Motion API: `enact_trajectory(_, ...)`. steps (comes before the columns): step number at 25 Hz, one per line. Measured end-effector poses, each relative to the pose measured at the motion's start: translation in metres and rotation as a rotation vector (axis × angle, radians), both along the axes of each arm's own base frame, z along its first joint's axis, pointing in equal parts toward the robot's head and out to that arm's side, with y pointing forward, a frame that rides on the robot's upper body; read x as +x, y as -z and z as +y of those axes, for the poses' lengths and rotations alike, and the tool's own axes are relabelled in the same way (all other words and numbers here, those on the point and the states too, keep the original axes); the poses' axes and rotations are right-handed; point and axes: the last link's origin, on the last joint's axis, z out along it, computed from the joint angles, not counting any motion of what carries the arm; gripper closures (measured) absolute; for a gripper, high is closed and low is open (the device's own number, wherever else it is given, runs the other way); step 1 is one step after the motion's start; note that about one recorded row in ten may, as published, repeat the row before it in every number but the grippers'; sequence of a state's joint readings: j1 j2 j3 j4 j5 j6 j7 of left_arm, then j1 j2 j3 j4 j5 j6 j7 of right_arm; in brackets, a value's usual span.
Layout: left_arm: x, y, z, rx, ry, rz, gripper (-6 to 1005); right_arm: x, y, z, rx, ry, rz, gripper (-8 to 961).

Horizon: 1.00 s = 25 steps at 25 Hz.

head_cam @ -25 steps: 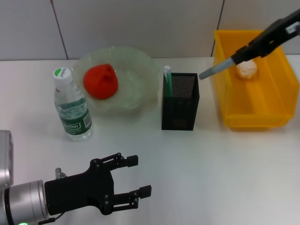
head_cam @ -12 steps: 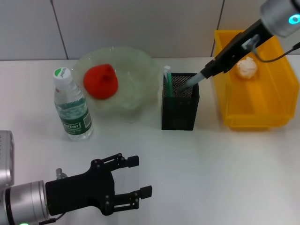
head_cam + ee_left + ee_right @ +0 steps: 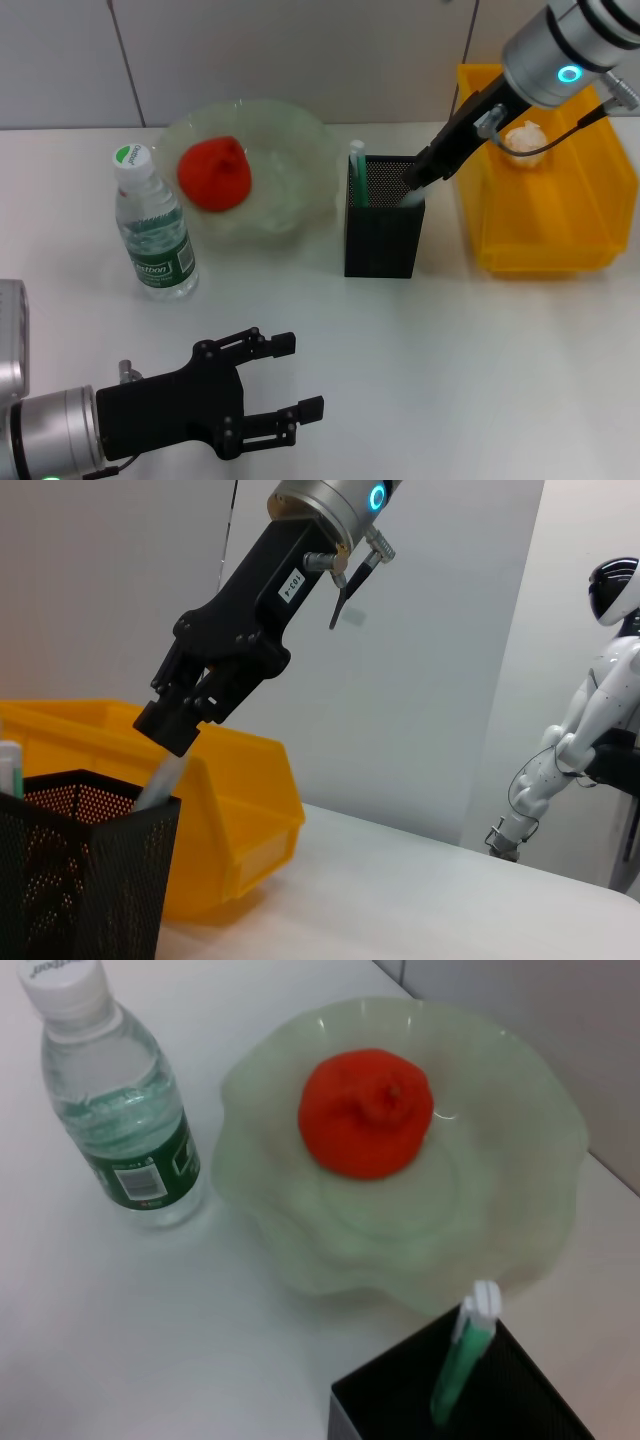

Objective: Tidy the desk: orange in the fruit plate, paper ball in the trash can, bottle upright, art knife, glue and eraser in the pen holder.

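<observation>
Reaching over the pen holder (image 3: 384, 228) in the head view, the right gripper (image 3: 425, 178) is holding the art knife (image 3: 412, 193) with its lower end inside the mesh cup, close to the wall nearest the trash can (image 3: 545, 240). The glue (image 3: 357, 172) is standing in the opposite corner. The orange (image 3: 215, 172) is lying in the fruit plate (image 3: 300, 140), the paper ball (image 3: 527, 143) is in the trash can, and the bottle (image 3: 152, 226) is standing upright beside the plate. I cannot find the eraser in any view. The left gripper (image 3: 290, 378) is resting low over the table near the robot, with its fingers spread wide and holding nothing.

The left wrist view is showing the right gripper (image 3: 172, 742) from the side, closed on the art knife (image 3: 155, 780), which is leaning as it enters the holder (image 3: 85, 880).

The right wrist view is looking down on the orange (image 3: 366, 1112), the plate (image 3: 520, 1110), the bottle (image 3: 120, 1120) and the glue (image 3: 462, 1355) in the holder (image 3: 390, 1410).

I think the risk is here: because the knife is tilted and near the rim, a sideways pull before the fingers are letting go could tip the light cup or catch its edge, and the glue could be knocked.

The bottle label is too small to read with certainty; a small white tag on the gripper body is also unreadable.
</observation>
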<state>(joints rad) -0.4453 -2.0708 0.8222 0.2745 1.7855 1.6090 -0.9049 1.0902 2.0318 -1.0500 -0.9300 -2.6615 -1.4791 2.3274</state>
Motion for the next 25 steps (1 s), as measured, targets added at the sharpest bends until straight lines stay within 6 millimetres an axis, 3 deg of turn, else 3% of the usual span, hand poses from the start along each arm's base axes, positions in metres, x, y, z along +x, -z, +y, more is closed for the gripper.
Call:
enact_trajectory(6, 0.0, 0.0, -0.001, -0.002, 0.0, 0.001, 192, -0.001, 0.002, 0.0, 0.034, -0.016, 0.028, 752)
enact_trajectory(8, -0.001, 0.0, -0.001, -0.003, 0.001, 0.0, 192, 0.0, 0.0, -0.001, 0.049, -0.022, 0.042, 556)
enact_trajectory(13, 0.0, 0.0, 0.0, -0.004, 0.0, 0.001, 192, 0.003, -0.015, -0.009, 0.124, -0.095, 0.199, 369)
enact_trajectory(17, 0.0, 0.0, 0.0, -0.006, 0.002, -0.001, 192, 0.005, -0.031, -0.026, 0.139, -0.191, 0.418, 230)
enact_trajectory(19, 0.001, -0.001, 0.001, -0.008, 0.005, -0.003, 192, 0.022, -0.045, -0.042, 0.164, -0.266, 0.598, 163)
enact_trajectory(21, 0.002, -0.001, 0.001, -0.009, 0.006, -0.004, 192, 0.031, -0.047, -0.048, 0.171, -0.293, 0.663, 163)
enact_trajectory(23, 0.003, -0.001, 0.001, -0.01, 0.009, -0.005, 192, 0.05, -0.049, -0.062, 0.177, -0.336, 0.78, 163)
enact_trajectory(24, 0.004, -0.001, 0.002, -0.012, 0.012, -0.006, 192, 0.072, -0.044, -0.074, 0.174, -0.345, 0.869, 163)
enact_trajectory(25, 0.004, -0.001, 0.002, -0.012, 0.012, -0.006, 192, 0.072, -0.044, -0.074, 0.174, -0.345, 0.869, 163)
